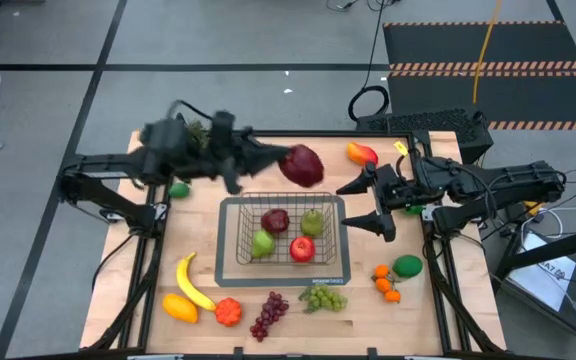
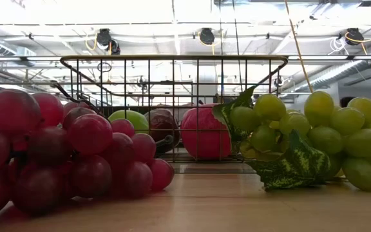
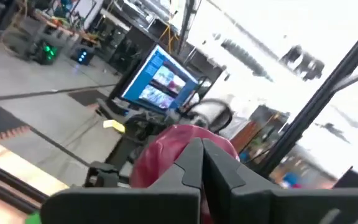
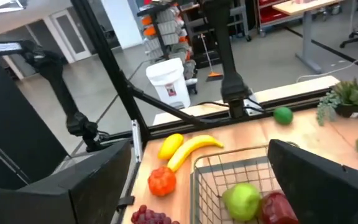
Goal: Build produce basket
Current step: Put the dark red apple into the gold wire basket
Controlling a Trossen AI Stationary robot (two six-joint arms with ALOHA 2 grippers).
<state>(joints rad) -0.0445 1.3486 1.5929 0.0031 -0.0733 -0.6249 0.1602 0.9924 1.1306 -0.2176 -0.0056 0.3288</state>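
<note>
Carrying dark red fruit (image 1: 302, 165) in left pincer (image 1: 280, 160), clamped tight, held high above table, arm swinging quickly. Right pincer (image 1: 366, 203) sitting splayed wide, empty, just beside basket's right wall, staying clear. Four pieces already sitting in basket below. Left wrist view showing fingers (image 3: 191, 163) pinching fruit; low view showing grapes (image 2: 76, 148) and basket of fruit behind, no arms.
</note>
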